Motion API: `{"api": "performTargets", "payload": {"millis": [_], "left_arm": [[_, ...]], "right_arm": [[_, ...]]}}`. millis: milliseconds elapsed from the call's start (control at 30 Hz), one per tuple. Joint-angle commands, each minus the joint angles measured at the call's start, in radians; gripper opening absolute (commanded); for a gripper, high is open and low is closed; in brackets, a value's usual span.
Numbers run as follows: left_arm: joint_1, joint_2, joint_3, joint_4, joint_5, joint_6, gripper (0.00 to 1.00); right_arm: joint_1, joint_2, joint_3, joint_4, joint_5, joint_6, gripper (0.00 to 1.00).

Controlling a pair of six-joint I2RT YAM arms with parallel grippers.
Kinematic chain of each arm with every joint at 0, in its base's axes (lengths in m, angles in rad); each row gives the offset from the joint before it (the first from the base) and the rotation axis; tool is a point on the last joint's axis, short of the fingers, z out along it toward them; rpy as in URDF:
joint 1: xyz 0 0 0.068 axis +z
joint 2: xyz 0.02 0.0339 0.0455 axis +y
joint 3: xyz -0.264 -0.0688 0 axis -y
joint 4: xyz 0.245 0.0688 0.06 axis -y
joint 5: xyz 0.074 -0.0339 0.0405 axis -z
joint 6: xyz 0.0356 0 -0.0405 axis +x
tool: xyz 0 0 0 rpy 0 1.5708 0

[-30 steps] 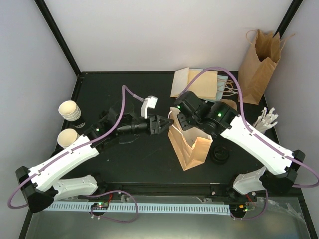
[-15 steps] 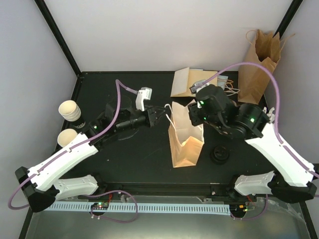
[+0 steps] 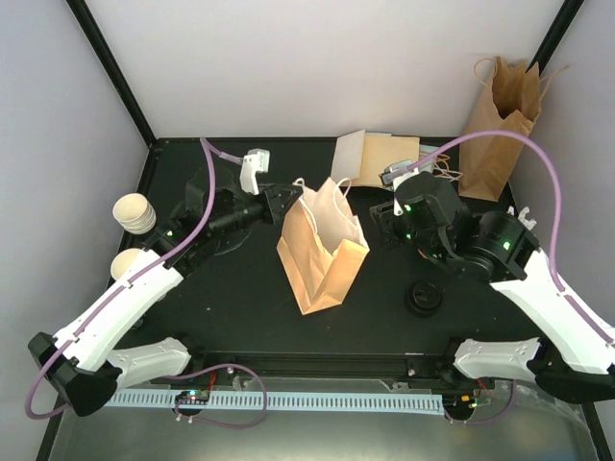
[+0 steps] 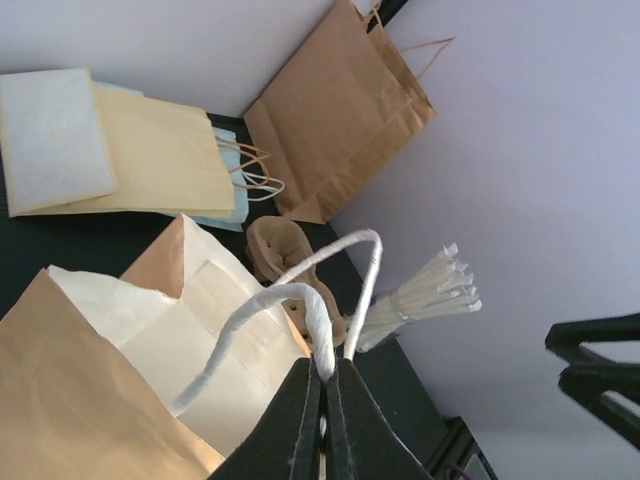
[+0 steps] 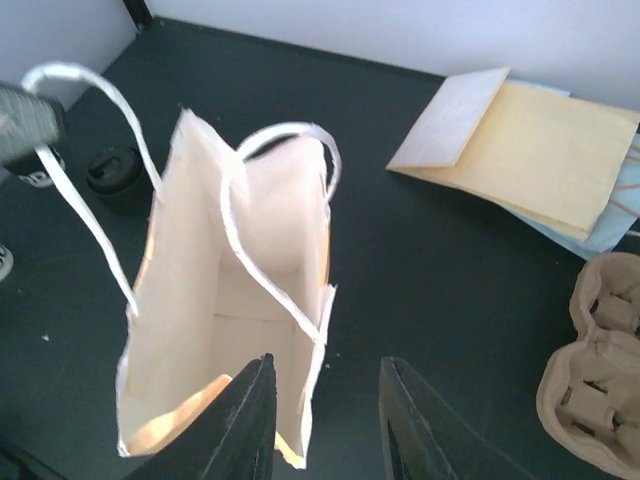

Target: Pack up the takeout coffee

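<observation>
Left arm stretched forward, left fingers pinching white handle; right fingers spread near paper bag.

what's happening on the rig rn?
The left gripper is shut on a white handle of the open paper bag, which stands mid-table. The right gripper is open beside the bag's rim, holding nothing. The bag looks empty inside. The paper cups sit at the table's left edge, none packed yet.
</observation>
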Motion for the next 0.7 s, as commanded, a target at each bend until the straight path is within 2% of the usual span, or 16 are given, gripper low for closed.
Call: {"api": "performTargets", "payload": {"millis": [0, 300, 667], "left_arm": [[0.049, 0.006, 0.029, -0.021, 0.072, 0.037, 0.02], [0.138, 0.027, 0.032, -0.046, 0.146, 0.067, 0.02], [0.244, 0.059, 0.065, -0.068, 0.193, 0.131, 0.02]], "right_arm": [[-0.003, -0.017, -0.083, 0.058, -0.027, -0.003, 0.32], [-0.003, -0.017, -0.197, 0.191, -0.058, -0.006, 0.32], [-0.004, 0.065, -0.209, 0.208, -0.022, 0.015, 0.32]]}}
